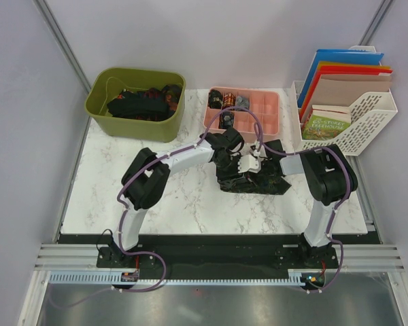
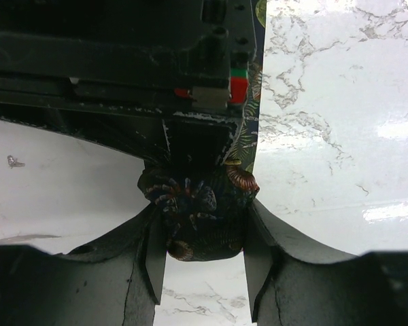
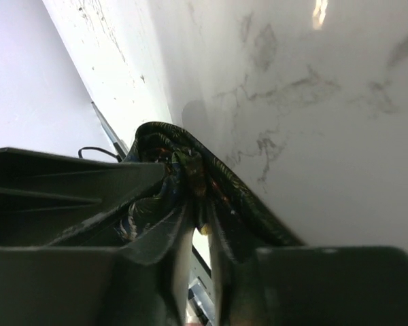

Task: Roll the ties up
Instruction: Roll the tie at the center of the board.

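A dark patterned tie point(image 1: 253, 179) lies bunched in a heap at the middle of the marble table. My left gripper point(image 1: 226, 144) hangs over the heap's far left end. In the left wrist view it point(image 2: 202, 227) is shut on the tie's rolled end point(image 2: 198, 219), which fills the space between both fingers. My right gripper point(image 1: 244, 164) meets the heap from the right. In the right wrist view its jaws point(image 3: 202, 200) stand a narrow slit apart, with a fold of the tie point(image 3: 190, 173) lying at the fingertips.
A green bin point(image 1: 137, 126) with more dark ties stands at the back left. A pink compartment tray point(image 1: 268, 115) with rolled ties point(image 1: 228, 100) sits behind the heap. A white file rack point(image 1: 367, 115) with folders and a book stands at the back right.
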Robot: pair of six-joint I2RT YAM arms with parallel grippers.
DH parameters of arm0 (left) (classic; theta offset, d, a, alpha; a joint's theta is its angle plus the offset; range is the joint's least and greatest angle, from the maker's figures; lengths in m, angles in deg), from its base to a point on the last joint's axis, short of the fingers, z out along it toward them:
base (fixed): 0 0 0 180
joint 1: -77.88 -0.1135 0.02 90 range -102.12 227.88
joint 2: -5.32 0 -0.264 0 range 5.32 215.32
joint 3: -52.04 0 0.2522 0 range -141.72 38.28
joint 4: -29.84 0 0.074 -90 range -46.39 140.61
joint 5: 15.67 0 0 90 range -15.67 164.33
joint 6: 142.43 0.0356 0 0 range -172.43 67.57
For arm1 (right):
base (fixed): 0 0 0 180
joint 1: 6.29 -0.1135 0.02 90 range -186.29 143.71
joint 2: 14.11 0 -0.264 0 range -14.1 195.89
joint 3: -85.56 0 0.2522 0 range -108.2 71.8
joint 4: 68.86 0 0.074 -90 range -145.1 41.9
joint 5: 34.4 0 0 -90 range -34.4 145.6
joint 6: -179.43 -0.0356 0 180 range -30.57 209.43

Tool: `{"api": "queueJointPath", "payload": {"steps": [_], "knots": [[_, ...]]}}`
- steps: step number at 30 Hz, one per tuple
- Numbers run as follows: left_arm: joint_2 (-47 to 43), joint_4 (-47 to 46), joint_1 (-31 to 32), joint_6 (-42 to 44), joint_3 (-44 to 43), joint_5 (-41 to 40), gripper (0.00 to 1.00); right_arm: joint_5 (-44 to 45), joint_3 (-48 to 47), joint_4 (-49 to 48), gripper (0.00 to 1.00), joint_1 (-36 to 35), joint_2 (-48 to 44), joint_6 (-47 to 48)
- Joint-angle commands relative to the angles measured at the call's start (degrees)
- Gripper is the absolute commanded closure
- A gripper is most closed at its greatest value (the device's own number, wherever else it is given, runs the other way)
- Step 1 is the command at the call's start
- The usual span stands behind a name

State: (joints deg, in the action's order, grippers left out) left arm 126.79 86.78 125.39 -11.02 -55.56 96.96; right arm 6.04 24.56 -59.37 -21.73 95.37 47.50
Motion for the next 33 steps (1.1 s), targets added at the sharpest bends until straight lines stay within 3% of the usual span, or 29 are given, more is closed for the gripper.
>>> {"api": "queueJointPath", "payload": {"steps": [1, 12, 20, 23, 30, 33], "knots": [[8.51, 2.87, 2.85, 1.74, 2.61, -2.24, 0.7, 0.26, 0.05, 4.17, 0.7, 2.16, 0.75, 4.75], [9.22, 4.81, 2.68, 4.29, 2.26, -2.68, 0.71, -2.73, -0.4, 10.25, 0.59, 5.24, -7.78, 7.31], [9.14, 5.43, 2.77, 4.91, 2.35, -2.59, 0.72, -3.96, 1.8, 9.02, 0.59, 7.18, -9.97, 6.87], [9.14, 5.69, 2.68, 5.09, 2.44, -2.42, 0.72, -5.02, 3.91, 5.61, 0.59, 7.79, -11.55, 3.72], [9.05, 5.86, 2.68, 5.96, 2.35, -2.07, 0.71, -4.41, 11.82, -14.77, 0.54, 7.36, -12.71, -8.06], [9.05, 6.04, 2.77, 6.14, 2.44, -1.8, 0.71, -2.74, 12.96, -16.28, 0.55, 6.57, -11.39, -8.34]]}}
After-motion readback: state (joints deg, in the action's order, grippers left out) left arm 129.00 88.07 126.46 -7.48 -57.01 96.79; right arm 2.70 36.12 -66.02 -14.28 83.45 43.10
